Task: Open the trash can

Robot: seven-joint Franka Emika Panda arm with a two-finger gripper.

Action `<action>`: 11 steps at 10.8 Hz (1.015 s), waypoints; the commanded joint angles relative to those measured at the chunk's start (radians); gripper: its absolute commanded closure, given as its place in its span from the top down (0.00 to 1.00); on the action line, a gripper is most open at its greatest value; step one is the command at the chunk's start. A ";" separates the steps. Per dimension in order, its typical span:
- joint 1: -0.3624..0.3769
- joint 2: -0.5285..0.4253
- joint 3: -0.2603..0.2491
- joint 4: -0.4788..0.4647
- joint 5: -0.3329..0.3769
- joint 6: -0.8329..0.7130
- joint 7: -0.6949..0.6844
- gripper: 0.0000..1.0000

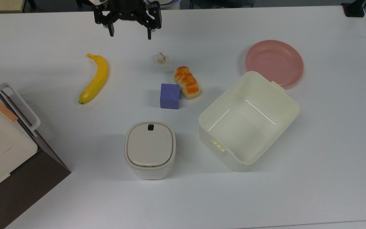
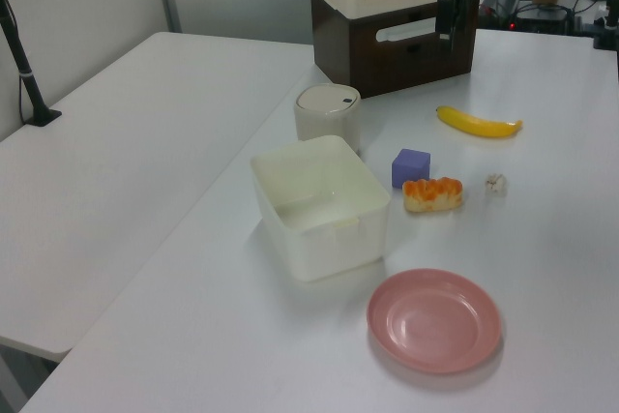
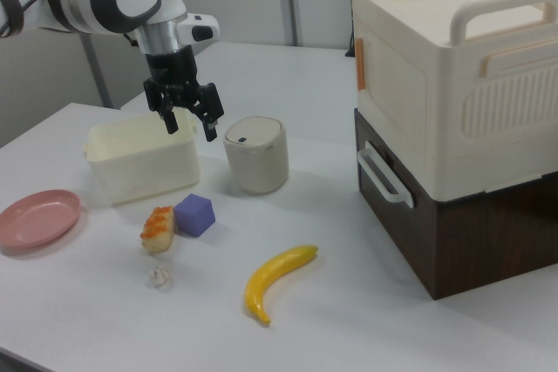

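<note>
The trash can (image 1: 150, 149) is a small off-white bin standing near the table's middle, with its beige lid shut flat and a black button (image 1: 150, 127) at the lid's far edge. It also appears in the left view (image 2: 328, 113) and in the right view (image 3: 255, 156). My gripper (image 1: 130, 35) hangs open and empty above the far edge of the table, well away from the bin and touching nothing. In the right view the gripper (image 3: 191, 131) hovers high, in front of the cream tub. In the left view the gripper (image 2: 446, 34) shows against the brown cabinet.
Between gripper and bin lie a banana (image 1: 96, 78), a crumpled paper ball (image 1: 161, 58), a bread roll (image 1: 187, 82) and a purple block (image 1: 170, 96). A lidless cream tub (image 1: 249, 120) and pink plate (image 1: 274, 62) sit at the top view's right. A white-and-brown cabinet (image 1: 2, 149) fills the top view's lower left.
</note>
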 commanded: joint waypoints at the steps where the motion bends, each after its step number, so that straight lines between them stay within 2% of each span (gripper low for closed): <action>1: 0.012 -0.011 -0.007 0.001 0.000 -0.020 -0.048 1.00; 4: 0.014 -0.011 -0.005 -0.007 0.001 -0.022 -0.051 1.00; 7: 0.018 -0.012 -0.002 -0.039 0.007 -0.017 -0.056 0.94; 9: 0.015 -0.006 -0.002 -0.039 0.055 -0.003 -0.053 0.89; 10: 0.015 -0.006 -0.002 -0.039 0.055 0.016 -0.056 0.81; 11: 0.017 -0.002 -0.002 -0.039 0.053 0.030 -0.068 0.65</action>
